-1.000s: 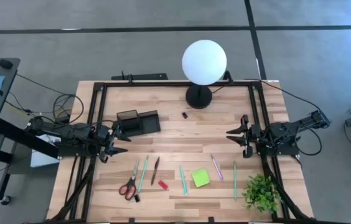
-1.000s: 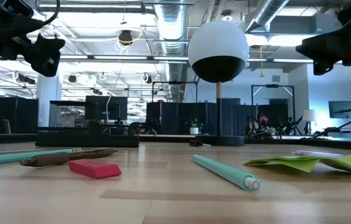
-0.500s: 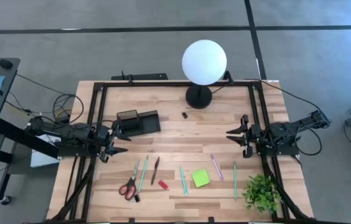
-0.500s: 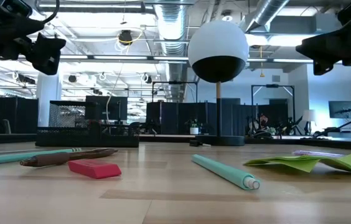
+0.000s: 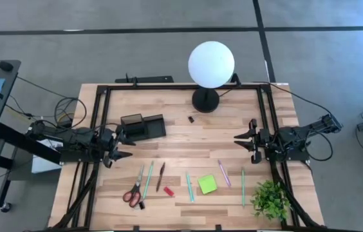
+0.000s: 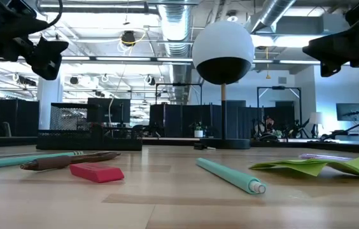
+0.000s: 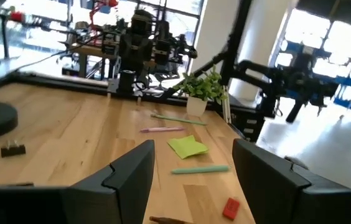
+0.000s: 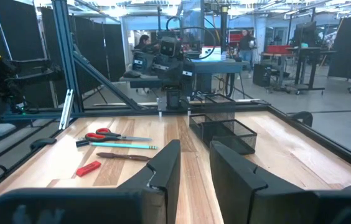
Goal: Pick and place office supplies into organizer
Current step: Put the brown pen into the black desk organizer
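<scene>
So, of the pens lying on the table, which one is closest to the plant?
The green pen, lying just left of the plant in the high view. The pink pen, two teal pens and the brown pen lie farther left.

I looked for writing and found none I could read. No label, brand, number or sign showed anywhere in the views I had.
</scene>
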